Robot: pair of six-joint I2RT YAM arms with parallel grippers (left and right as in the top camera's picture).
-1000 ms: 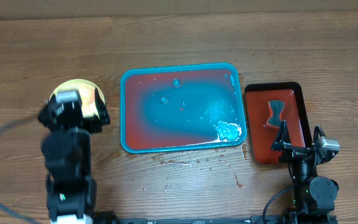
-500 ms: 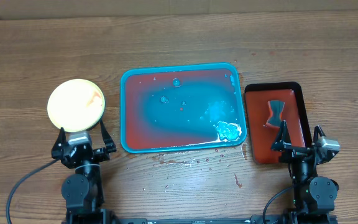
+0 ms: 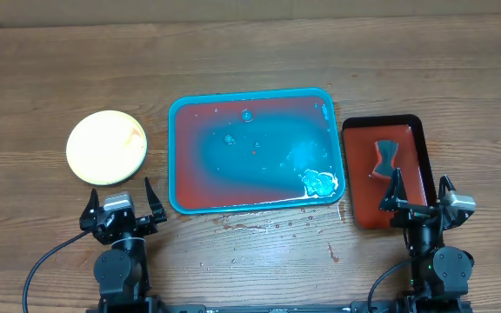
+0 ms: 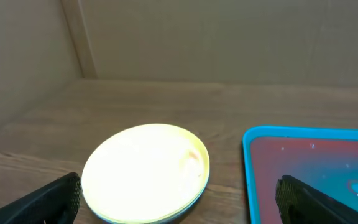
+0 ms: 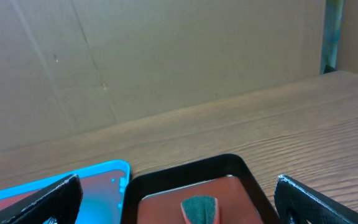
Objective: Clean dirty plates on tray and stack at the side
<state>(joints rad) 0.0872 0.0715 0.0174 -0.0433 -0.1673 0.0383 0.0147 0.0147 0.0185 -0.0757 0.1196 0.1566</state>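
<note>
The left gripper (image 3: 120, 207) stands with its two black fingers spread wide and nothing between them, raised well above the near edge of the wooden table (image 3: 233, 61). Just beyond it and a little to its left lies a pale yellow round plastic plate (image 3: 106, 147), flat on the wood, with a faint reddish trace toward its right side. From above, only this one plate shows, and whether others lie beneath it cannot be told. The plate is apart from the fingers and well clear of the large rectangular teal-blue plastic tray (image 3: 233, 174), which sits to its right at the middle of the table. The tray holds no plate. Its floor is smeared reddish along the rim, with a few water drops toward the far side and a small pale foamy blob (image 3: 319, 183) in its near right corner. Small droplets (image 3: 268, 228) speckle the wood just in front of the tray. The right gripper (image 3: 421, 193) is likewise spread wide and empty, hanging over the near end of a smaller dark red tray with a black rim (image 3: 364, 187), which lies just beside the teal tray's right edge. On it rests a dark green pinched-waist sponge (image 3: 384, 156), untouched, just beyond the fingers.
</note>
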